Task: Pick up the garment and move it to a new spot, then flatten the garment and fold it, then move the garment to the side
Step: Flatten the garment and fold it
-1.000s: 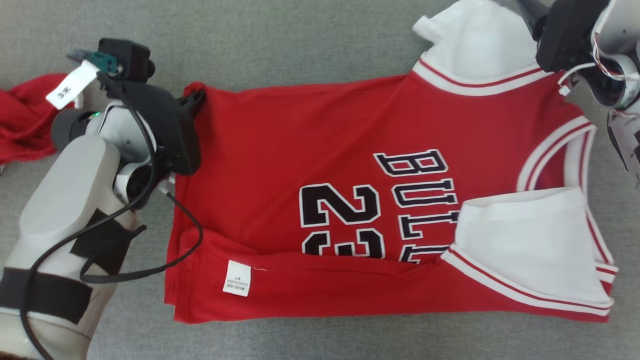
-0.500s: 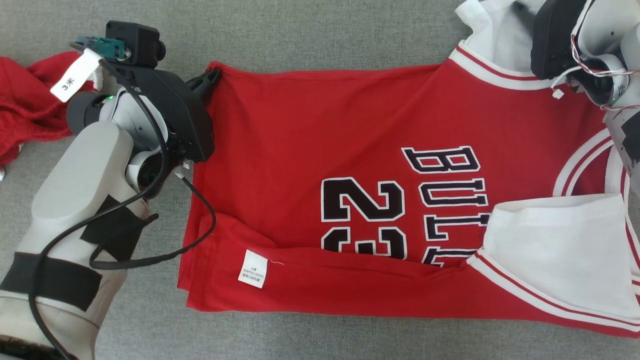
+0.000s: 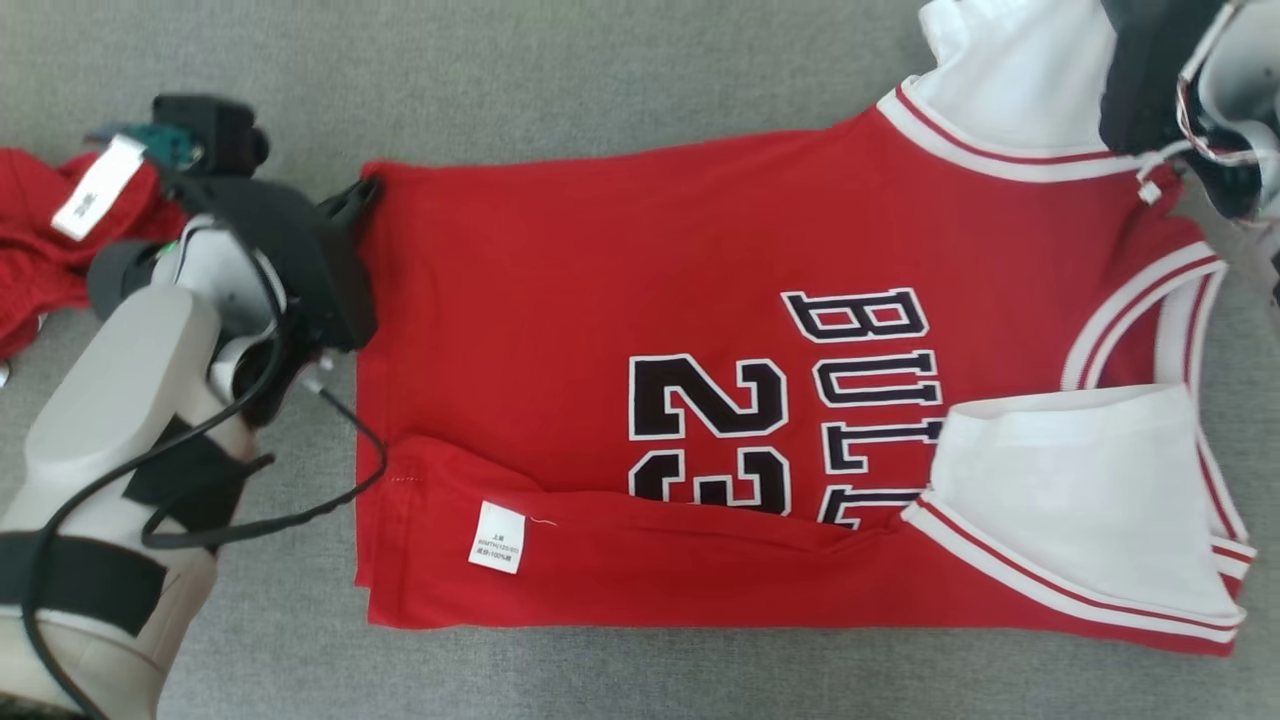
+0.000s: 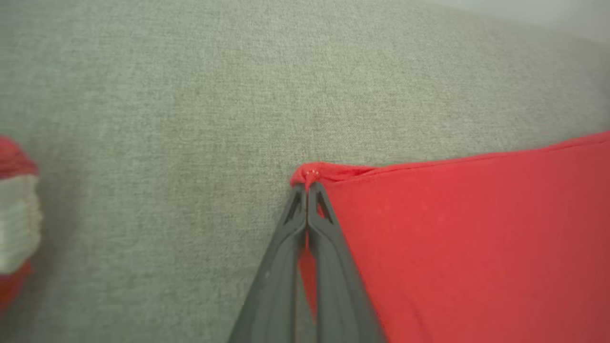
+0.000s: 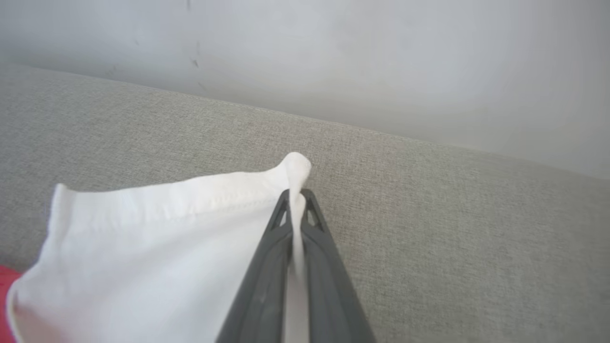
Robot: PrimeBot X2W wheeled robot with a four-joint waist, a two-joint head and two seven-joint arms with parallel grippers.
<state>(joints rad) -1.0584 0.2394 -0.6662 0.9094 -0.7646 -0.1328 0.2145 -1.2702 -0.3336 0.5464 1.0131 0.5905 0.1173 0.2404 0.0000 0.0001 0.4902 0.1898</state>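
The garment [image 3: 640,290], a red jersey with white sleeves and black "BULLS 23" lettering, lies spread on the grey cloth surface. Its near long edge is folded up over the front, showing a white care label [image 3: 497,537]. My left gripper [image 4: 307,185] is shut on the far hem corner, which bunches red at the fingertips; in the head view that left gripper [image 3: 362,192] sits at the jersey's upper left corner. My right gripper [image 5: 296,196] is shut on the edge of the far white sleeve [image 5: 157,247]. Its dark wrist [image 3: 1150,70] covers that sleeve's end at the upper right.
Another red cloth [image 3: 35,250] lies bunched at the far left, seen as a red and white cloth [image 4: 14,224] from the left wrist. A pale wall [image 5: 333,57] rises behind the grey surface [image 3: 600,70]. A black cable [image 3: 300,510] loops off my left forearm.
My right gripper has closed on the white sleeve edge. The left gripper stays shut on the hem corner. The head camera has shifted, so the whole jersey sits differently in the picture.
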